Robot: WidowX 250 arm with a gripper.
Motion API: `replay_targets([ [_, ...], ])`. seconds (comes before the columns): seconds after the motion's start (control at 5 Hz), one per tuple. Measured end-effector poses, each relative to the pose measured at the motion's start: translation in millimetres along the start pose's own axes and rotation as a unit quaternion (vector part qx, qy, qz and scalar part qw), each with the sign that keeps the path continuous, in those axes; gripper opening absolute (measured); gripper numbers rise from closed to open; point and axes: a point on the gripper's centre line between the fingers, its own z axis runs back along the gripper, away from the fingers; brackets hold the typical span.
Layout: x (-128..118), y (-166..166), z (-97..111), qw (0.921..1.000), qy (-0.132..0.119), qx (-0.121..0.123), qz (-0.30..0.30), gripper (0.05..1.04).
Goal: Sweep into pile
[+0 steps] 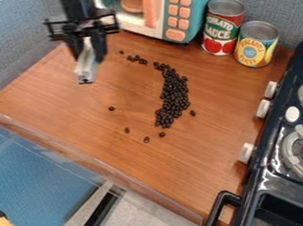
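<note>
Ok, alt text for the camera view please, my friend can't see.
Dark beans lie in a curved heap, with a few strays, on a wooden counter. The robot's pincer holds a pale object at upper left; behind stand a toy microwave and two cans, a toy stove at right.

1. toy microwave (198, 16), teal, orange buttons, at the far side of the wooden counter (213, 127).
2. can (222, 24), red-and-green label, near it.
3. second can (256, 44), yellow-and-blue label.
4. toy stove (263, 168), black, white knobs (246, 152), to my right.
</note>
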Motion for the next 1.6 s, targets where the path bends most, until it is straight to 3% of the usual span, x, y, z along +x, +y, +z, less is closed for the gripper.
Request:
replay_targets([
  [0.2, 4.1, 17.3, -20.7, 0.9990, 0.013, 0.042, 0.002, 0.383],
  [0.4, 14.3, 35.1, -45.4, 0.9936, 0.051, 0.101, -0.010, 0.383],
  [0.6, 26.0, 44.2, -62.2, 0.9833, 0.093, 0.155, -0.024, 0.383],
  [0.8, 47.0, 51.8, -65.5, 0.9763, 0.098, 0.189, -0.041, 0.383],
  [1.0, 58.4, 56.6, -64.1, 0.9724, 0.094, 0.204, -0.060, 0.383],
  [1.6, 79.1, 42.3, -66.6, 0.9705, 0.114, 0.194, -0.085, 0.383],
])
